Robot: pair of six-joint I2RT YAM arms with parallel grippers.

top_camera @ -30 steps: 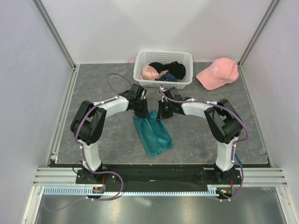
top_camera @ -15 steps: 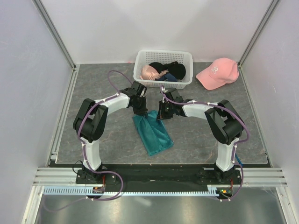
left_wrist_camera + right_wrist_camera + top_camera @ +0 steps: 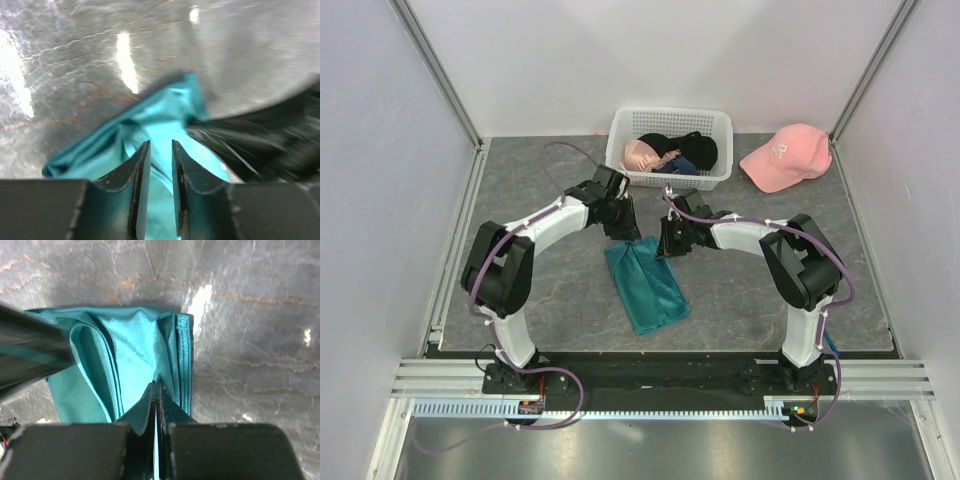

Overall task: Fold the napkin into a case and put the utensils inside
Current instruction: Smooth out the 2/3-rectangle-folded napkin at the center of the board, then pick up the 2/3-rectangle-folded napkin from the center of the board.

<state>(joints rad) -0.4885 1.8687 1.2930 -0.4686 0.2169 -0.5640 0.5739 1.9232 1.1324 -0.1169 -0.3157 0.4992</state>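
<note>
Both arms bow outward at the elbows and reach inward toward each other, wrists pitched down. The left pincer (image 3: 160, 145) stands slightly parted. The right pincer (image 3: 156, 386) is pinched tight on the napkin (image 3: 130, 350).

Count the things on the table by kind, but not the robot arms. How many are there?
green napkin: 1
white basket: 1
pink cap: 1
heap of clothes in the basket: 1 heap, pieces too tangled to count
blue thing partly under the right arm: 1
Total: 5
</note>
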